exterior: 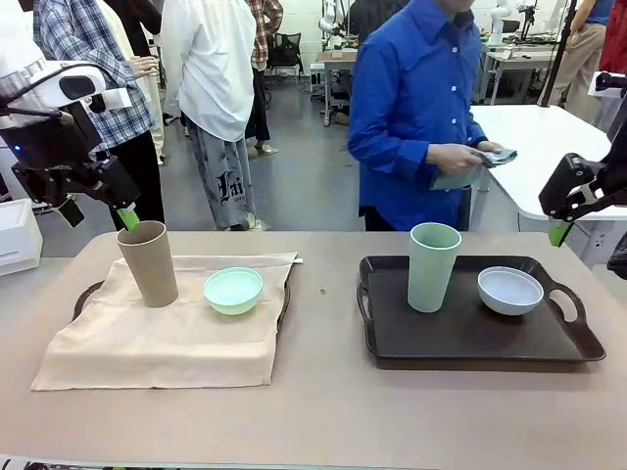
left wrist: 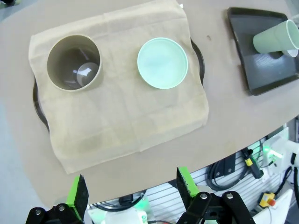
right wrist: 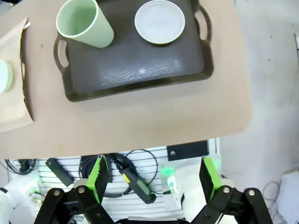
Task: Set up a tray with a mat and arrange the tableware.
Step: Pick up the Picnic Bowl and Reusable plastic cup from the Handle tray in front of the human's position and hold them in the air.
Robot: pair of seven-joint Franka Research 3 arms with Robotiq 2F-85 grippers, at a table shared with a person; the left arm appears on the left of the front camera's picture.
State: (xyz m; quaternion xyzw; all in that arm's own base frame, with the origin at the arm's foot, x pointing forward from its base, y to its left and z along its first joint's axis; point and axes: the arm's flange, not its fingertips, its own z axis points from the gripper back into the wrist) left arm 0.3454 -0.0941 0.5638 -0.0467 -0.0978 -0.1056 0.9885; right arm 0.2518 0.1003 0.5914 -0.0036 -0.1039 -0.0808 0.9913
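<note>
The left tray [exterior: 86, 294] on the desk [exterior: 323, 401] lies under a tan mat [exterior: 167, 343]. The tan cup [exterior: 149, 262] and the mint-green bowl [exterior: 233, 290] stand on the mat. The dark right tray [exterior: 470, 338] has no mat yet, so the pale green cup [exterior: 433, 266] and the white bowl [exterior: 509, 290] sit on bare tray. A person across the desk holds a folded cloth [exterior: 485, 157]. The left pincer [left wrist: 131, 186] and the right pincer [right wrist: 154, 179] hang high, spread wide, holding nothing. I think the right tray is next: its 2 things must come off so a mat fits.
</note>
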